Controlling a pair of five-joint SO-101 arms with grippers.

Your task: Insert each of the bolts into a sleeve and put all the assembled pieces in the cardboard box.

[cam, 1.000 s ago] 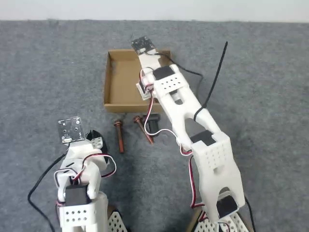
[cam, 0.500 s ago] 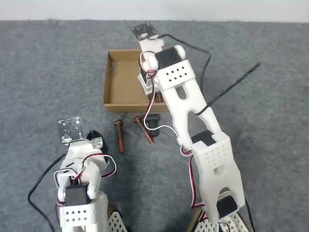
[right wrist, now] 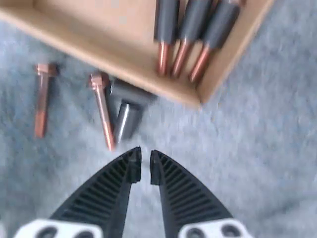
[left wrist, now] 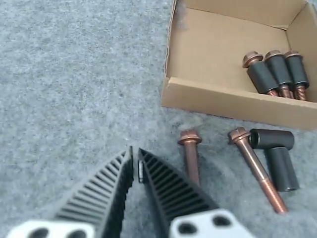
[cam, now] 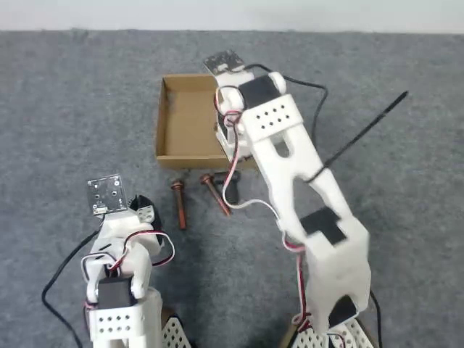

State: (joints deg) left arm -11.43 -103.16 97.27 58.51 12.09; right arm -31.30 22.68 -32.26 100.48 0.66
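3 assemblies (left wrist: 277,74) in cardboard box (left wrist: 218,96). 2 bolts (left wrist: 190,153) and 2 sleeves (left wrist: 271,139) lie loose on table (cam: 72,109), unmated. left gripper (left wrist: 134,158), right gripper (right wrist: 143,161): jaws nearly together, empty.

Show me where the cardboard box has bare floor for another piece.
The cardboard box floor is bare between its walls and the three assembled pieces in one corner. Crowded: outside the front wall, two bolts and two sleeves.
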